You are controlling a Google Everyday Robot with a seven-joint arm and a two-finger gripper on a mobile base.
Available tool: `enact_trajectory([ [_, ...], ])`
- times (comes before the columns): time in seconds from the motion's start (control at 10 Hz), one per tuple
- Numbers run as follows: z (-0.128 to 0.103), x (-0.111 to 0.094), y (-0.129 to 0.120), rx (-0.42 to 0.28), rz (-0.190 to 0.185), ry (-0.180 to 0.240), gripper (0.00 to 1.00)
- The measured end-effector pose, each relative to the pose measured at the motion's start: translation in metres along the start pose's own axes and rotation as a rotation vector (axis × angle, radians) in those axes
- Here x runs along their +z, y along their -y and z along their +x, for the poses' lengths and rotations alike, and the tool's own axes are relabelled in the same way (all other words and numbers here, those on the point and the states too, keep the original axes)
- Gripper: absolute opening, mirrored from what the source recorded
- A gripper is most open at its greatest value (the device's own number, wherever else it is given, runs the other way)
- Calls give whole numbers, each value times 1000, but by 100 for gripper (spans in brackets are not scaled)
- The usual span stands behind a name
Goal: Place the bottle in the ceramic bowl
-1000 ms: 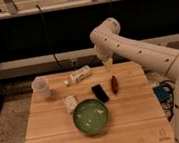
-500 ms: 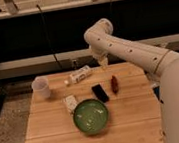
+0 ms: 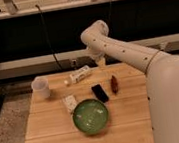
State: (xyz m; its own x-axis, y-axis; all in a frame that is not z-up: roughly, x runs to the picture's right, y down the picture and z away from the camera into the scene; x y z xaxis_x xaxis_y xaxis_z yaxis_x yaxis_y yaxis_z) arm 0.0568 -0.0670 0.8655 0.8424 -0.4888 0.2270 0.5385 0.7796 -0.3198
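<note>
Wooden desk (image 3: 52,139), camera view, single lot.
- Bottle (image 3: 80,76): white, lying on its side near the far edge, between cup (image 3: 41,87) and pincer (image 3: 102,65).
- Bowl (image 3: 91,116): green, nearer the front, nothing in it.
- Pincer: hangs over the far edge, just right of the bottle and apart from it; jaws spread, holding nothing.
- Sundries: white box (image 3: 70,102), black slab (image 3: 100,92), dark reddish item (image 3: 114,84).
- Progress: nothing done yet; grasp, lift, carry and release all remain.
- Change since a second ago: arm has swung slightly left toward the bottle; items unmoved.
</note>
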Motion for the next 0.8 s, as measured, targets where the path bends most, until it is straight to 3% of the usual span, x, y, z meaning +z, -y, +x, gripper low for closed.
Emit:
enact_trajectory([
  [0.8, -15, 43, 5, -45, -40, 53, 80],
])
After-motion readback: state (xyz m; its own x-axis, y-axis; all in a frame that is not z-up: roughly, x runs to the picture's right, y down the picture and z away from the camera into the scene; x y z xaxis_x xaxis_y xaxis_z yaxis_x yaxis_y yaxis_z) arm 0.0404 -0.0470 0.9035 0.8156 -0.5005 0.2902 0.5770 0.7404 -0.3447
